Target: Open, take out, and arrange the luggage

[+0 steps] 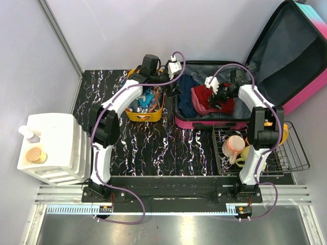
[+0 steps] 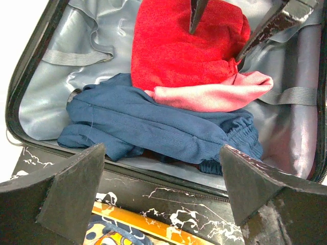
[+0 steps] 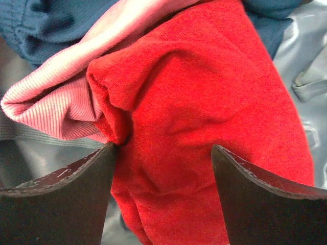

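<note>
Found R gripper (image 3: 163, 150) nearest the lens, jaws spread wide over the red garment (image 3: 214, 97) inside the luggage (image 1: 286, 48); judged that spread as chosen to straddle a raised fold & pinch it, easier than stabbing at flat fabric; saw one fingertip (image 3: 94, 166) touching the red/pink crease beside the pink garment (image 3: 51, 102); couldn't tell contact at the other tip; nothing clamped, jaws not closed on any cloth.

Saw luggage lying open on the table (image 1: 189, 148), lid propped back w/ grey lining showing, base facing up w/ clothes inside; took the opening step as done, take-out as barely begun.

Saw L gripper (image 2: 162, 149) poised above the luggage's left rim, jaws fully apart, empty, touching nothing; spotted blue garment (image 2: 153, 122) bunched in the luggage base just below it, tucked under the pink & red pieces; guessed L arm parked there to stay clear of R arm yet ready for the blue piece.

Noted yellow bin (image 1: 144, 115) w/ items just left of the luggage, wire basket (image 1: 301, 153) w/ a pink cup (image 1: 234, 145) just in front of the luggage; prob. drop spots; couldn't tell which one for clothes.
</note>
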`<move>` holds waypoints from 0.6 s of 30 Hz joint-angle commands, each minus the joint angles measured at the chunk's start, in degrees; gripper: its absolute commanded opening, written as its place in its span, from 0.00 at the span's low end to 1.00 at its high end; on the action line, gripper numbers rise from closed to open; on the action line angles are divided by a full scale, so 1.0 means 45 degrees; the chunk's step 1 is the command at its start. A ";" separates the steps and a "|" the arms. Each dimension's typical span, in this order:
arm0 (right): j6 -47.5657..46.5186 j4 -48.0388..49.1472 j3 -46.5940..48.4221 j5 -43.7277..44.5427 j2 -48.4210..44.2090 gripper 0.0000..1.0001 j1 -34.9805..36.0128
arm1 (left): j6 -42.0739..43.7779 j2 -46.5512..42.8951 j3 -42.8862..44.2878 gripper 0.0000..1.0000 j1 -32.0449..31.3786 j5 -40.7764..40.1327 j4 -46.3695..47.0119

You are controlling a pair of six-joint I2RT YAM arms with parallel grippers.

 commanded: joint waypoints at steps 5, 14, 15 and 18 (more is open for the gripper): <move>-0.1231 -0.0105 -0.0171 -0.0443 0.0436 0.86 0.0423 | 0.0317 -0.1001 0.0133 0.99 0.0055 0.0077 0.0366; -0.1095 0.1439 -0.0288 0.0455 0.1101 0.84 0.0775 | 0.0414 -0.0982 0.0192 0.99 0.0094 -0.0040 0.0288; -0.0997 0.1615 -0.0308 0.0611 0.1082 0.80 0.0756 | 0.0414 -0.0982 0.0173 0.99 0.0094 -0.0059 0.0269; -0.0606 0.2163 -0.0367 0.0807 0.0907 0.52 0.0755 | 0.0414 -0.1001 0.0172 0.99 0.0114 -0.0020 0.0268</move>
